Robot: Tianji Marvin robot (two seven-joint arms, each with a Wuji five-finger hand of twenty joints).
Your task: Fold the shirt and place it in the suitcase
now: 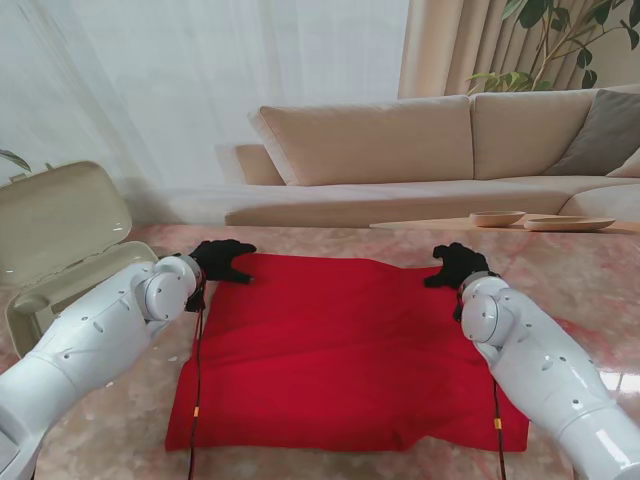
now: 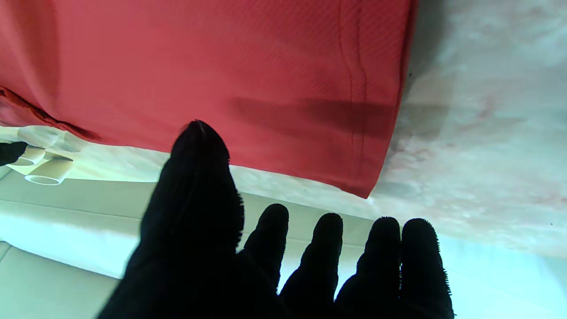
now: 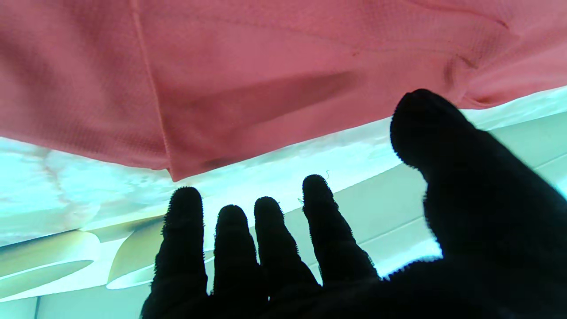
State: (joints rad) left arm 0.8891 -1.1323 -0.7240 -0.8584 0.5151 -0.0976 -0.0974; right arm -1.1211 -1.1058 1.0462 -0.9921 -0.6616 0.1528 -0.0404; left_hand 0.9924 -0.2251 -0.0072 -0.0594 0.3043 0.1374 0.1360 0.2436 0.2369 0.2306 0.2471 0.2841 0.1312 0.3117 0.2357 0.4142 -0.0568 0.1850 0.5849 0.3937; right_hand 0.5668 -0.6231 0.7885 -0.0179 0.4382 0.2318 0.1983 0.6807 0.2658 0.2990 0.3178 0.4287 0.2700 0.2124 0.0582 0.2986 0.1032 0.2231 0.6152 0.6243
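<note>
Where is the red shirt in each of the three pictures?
Stand view: the red shirt lies spread flat in the middle of the table, between the two arms.
Left wrist view: the shirt fills the table area beyond the left hand.
Right wrist view: the shirt spans the table area beyond the right hand.
Shared landmark: the shirt's far edge, with a black hand at each far corner.

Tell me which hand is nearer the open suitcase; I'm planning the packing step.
Left. The left hand sits at the shirt's far left corner, beside the suitcase; the right hand is across the shirt.
</note>
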